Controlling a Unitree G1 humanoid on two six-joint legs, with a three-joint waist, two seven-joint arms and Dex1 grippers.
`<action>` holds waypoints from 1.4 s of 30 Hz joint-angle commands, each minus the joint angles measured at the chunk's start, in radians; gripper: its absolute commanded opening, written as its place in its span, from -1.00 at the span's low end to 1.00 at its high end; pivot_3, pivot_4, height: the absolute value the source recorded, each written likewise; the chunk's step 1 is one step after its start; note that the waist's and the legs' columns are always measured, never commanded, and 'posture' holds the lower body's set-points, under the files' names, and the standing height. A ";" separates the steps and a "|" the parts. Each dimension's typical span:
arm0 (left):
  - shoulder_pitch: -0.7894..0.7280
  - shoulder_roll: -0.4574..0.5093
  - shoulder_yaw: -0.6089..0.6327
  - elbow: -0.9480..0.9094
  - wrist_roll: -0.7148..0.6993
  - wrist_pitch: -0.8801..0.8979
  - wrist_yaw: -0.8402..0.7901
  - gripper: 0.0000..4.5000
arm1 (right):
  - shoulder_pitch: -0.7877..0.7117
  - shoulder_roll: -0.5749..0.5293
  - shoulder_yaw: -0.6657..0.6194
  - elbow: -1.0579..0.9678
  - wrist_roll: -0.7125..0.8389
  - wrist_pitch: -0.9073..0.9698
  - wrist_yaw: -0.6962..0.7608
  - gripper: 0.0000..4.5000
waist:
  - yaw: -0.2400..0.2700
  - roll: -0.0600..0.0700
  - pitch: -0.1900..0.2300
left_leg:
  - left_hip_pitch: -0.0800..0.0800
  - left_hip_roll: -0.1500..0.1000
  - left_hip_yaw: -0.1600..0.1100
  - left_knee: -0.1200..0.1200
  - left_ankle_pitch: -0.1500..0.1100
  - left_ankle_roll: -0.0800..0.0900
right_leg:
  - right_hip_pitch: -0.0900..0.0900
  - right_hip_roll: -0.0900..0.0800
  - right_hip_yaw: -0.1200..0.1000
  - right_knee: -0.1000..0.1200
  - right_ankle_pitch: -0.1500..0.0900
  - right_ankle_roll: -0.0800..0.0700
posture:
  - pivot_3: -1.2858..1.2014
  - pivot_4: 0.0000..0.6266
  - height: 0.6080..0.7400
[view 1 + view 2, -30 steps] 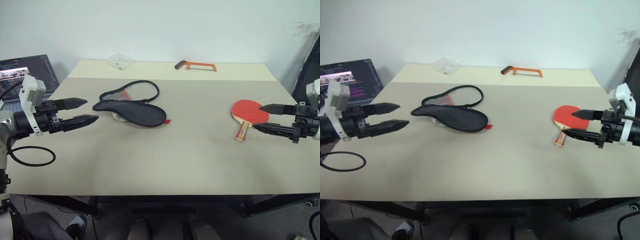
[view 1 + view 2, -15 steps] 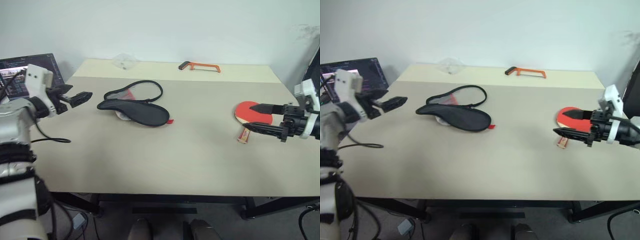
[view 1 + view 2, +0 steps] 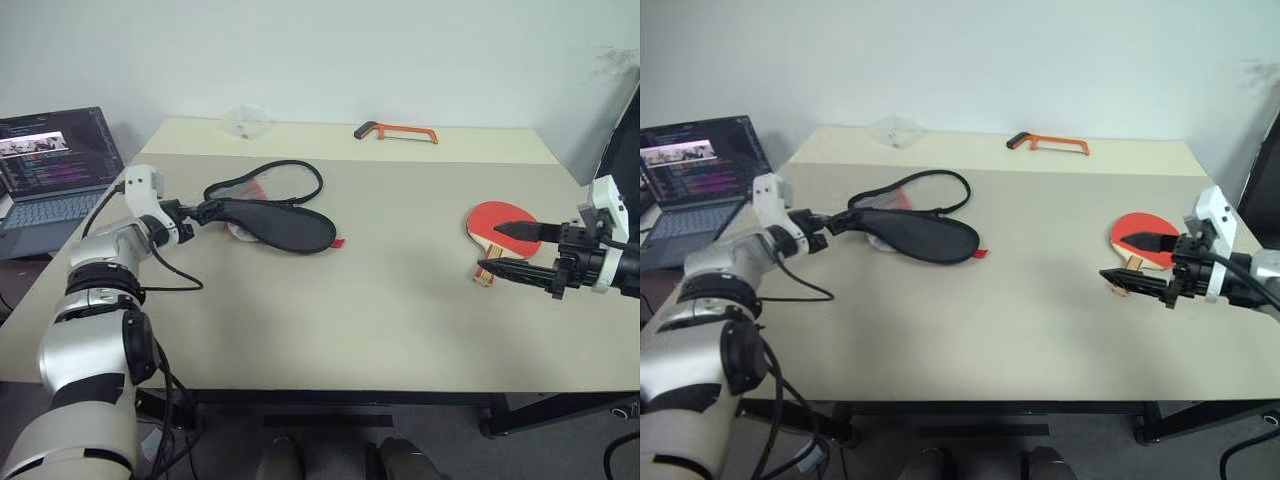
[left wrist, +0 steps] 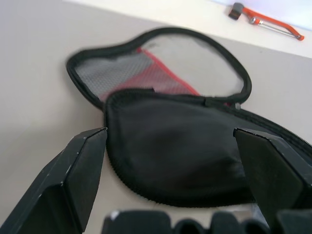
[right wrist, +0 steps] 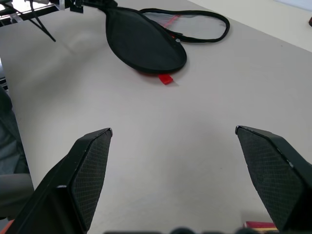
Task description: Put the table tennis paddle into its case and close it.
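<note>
From the head cameras I see the case (image 3: 268, 222) lying unzipped on the left half of the table (image 3: 350, 320), black face up, its zipper trim looping open behind it. My left gripper (image 3: 207, 211) sits right at the narrow end of the case, fingers apart; I cannot tell from here whether they touch the fabric. The paddle (image 3: 497, 228) lies flat on the right side of the table, red face up, handle toward me. My right gripper (image 3: 507, 249) hovers just at the handle end with its fingers spread wide, nothing between them. A hacksaw (image 3: 395, 131) rests at the far edge, and a laptop (image 3: 52, 160) stands off the table's left side.

In the left wrist view the fingers (image 4: 73, 180) stand wide on either side of the case's black flap, with the mesh and red lining open beyond. Nothing is gripped yet.

In the right wrist view both fingers (image 5: 87, 170) are wide apart over bare table, the case well ahead of them.

I judge this the opening step: both arms reaching, nothing picked up. Next I would pinch the case edge with the left and close the right on the paddle handle.

I can read no brand or writing; the laptop screen text is too small.
</note>
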 commanded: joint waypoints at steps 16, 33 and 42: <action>0.051 0.046 0.085 -0.131 -0.073 0.095 -0.027 1.00 | 0.015 -0.032 -0.049 -0.034 0.012 0.000 -0.018 0.98 | -0.005 0.000 0.000 | 0.000 0.000 -0.001 0.000 0.000 0.000 | 0.001 0.000 -0.001 0.000 0.000 0.000 | 0.03 -0.52 1.00; 0.029 -0.055 0.157 -0.087 -0.108 0.073 0.065 1.00 | -0.029 -0.026 -0.004 -0.008 0.002 -0.008 -0.018 0.98 | 0.003 0.000 0.000 | 0.002 0.000 -0.002 0.002 0.000 0.000 | 0.004 0.000 -0.001 -0.001 -0.001 0.003 | 0.03 -0.52 1.00; 0.008 -0.104 0.155 -0.078 -0.111 0.062 0.073 1.00 | -0.016 -0.027 -0.013 -0.020 0.004 -0.006 -0.023 0.98 | 0.002 0.000 0.000 | 0.002 0.000 -0.002 0.002 0.000 0.000 | 0.004 0.000 -0.001 -0.001 -0.001 0.003 | 0.03 -0.52 1.00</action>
